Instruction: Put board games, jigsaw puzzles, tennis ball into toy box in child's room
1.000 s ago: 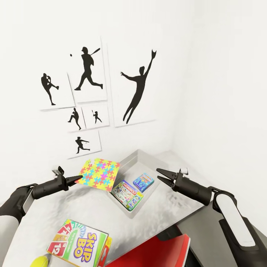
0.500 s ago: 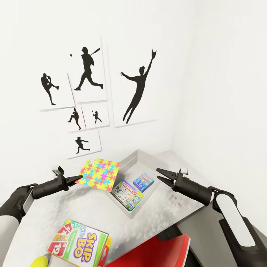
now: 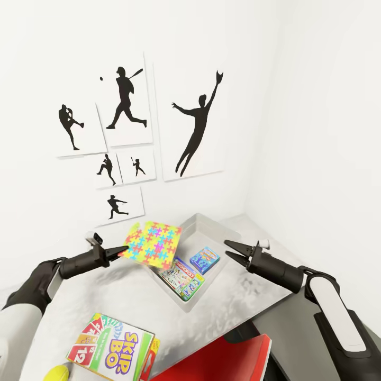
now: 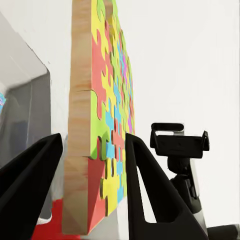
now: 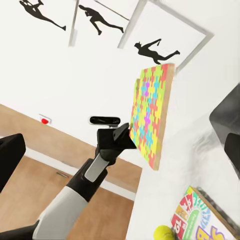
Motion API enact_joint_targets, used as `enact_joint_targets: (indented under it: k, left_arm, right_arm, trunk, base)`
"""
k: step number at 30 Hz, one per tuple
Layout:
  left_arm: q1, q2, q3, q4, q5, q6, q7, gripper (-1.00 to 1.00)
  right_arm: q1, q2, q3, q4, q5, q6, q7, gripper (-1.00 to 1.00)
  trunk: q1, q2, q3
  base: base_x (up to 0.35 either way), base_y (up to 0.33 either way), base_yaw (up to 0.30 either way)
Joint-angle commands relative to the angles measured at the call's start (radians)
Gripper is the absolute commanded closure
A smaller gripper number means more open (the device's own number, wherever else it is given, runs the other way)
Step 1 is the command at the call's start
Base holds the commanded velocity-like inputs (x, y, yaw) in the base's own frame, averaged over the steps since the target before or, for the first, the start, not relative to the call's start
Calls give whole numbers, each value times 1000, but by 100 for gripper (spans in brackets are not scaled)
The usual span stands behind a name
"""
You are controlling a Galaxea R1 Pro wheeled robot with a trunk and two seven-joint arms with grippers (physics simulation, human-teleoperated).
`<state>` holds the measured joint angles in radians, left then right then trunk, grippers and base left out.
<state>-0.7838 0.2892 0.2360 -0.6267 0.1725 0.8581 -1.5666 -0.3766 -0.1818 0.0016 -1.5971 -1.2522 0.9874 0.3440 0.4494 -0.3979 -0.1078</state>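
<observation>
Gripping a jigsaw puzzle [image 3: 153, 244] above the toy box [image 3: 225, 234], left fingers [image 3: 112, 253] hold; right fingers [image 3: 235, 248] spread.

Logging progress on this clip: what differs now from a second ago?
The left gripper, shut on the jigsaw puzzle, has carried it rightward over the toy box edge. The right gripper, Skip-Bo carton and tennis ball stayed put.

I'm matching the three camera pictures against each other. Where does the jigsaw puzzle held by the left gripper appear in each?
Head view: jigsaw puzzle, centre, over the toy box.
Left wrist view: jigsaw puzzle, edge-on between the fingers.
Right wrist view: jigsaw puzzle, right of centre.
Shared landmark: left gripper.
</observation>
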Motion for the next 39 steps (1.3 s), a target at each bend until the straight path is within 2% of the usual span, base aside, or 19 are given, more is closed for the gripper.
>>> enact_joint_targets:
  k: [1,4,7,11,13,16,21,24,27,35,39]
  left_arm:
    - [-1,-9,0,-11,-2,12,-4,100]
    - [-1,-67,1,-45,-3,14,-4,100]
    - [-2,-132,2,-54,0,14,115,100]
    - [-3,-192,4,-58,6,10,261,100]
    - [-4,-214,4,-60,6,7,292,100]
    - [-4,-268,5,-60,3,-13,347,100]
    - [-4,-309,7,-60,8,-90,486,100]
    - [-5,-352,8,-61,7,-112,549,100]
    - [-5,-368,10,-60,6,-118,578,100]
    - [-5,-372,27,-57,7,-121,627,100]
    - [-5,-372,94,-56,6,-123,652,100]
  right_arm:
    - [-1,-2,-1,0,7,2,8,-100]
    - [-2,-10,-9,0,8,9,10,-100]
    - [-1,-13,-37,0,7,16,10,-100]
    - [-1,-19,-57,0,7,35,10,-100]
    - [-1,-21,-62,0,7,46,10,-100]
    - [-1,-24,-65,0,7,55,11,-100]
    - [-1,-28,-63,0,6,59,12,-100]
    - [-1,-28,-58,0,6,59,11,-100]
    - [-1,-27,-56,0,7,58,10,-100]
    - [-1,-21,-55,0,7,50,10,-100]
    - [-1,-19,-58,0,7,48,10,-100]
  trunk:
    - [1,-2,-2]
    - [1,-2,-2]
    - [1,-2,-2]
    - [1,-2,-2]
    - [1,-2,-2]
    - [1,-2,-2]
    - [1,-2,-2]
    - [1,-2,-2]
    - [1,-2,-2]
    - [1,-2,-2]
    - [1,-2,-3]
  base:
    - [0,0,0]
    - [0,0,0]
    - [0,0,0]
    - [0,0,0]
    - [0,0,0]
    - [0,0,0]
    - [0,0,0]
    - [0,0,0]
    - [0,0,0]
    - [0,0,0]
    - [0,0,0]
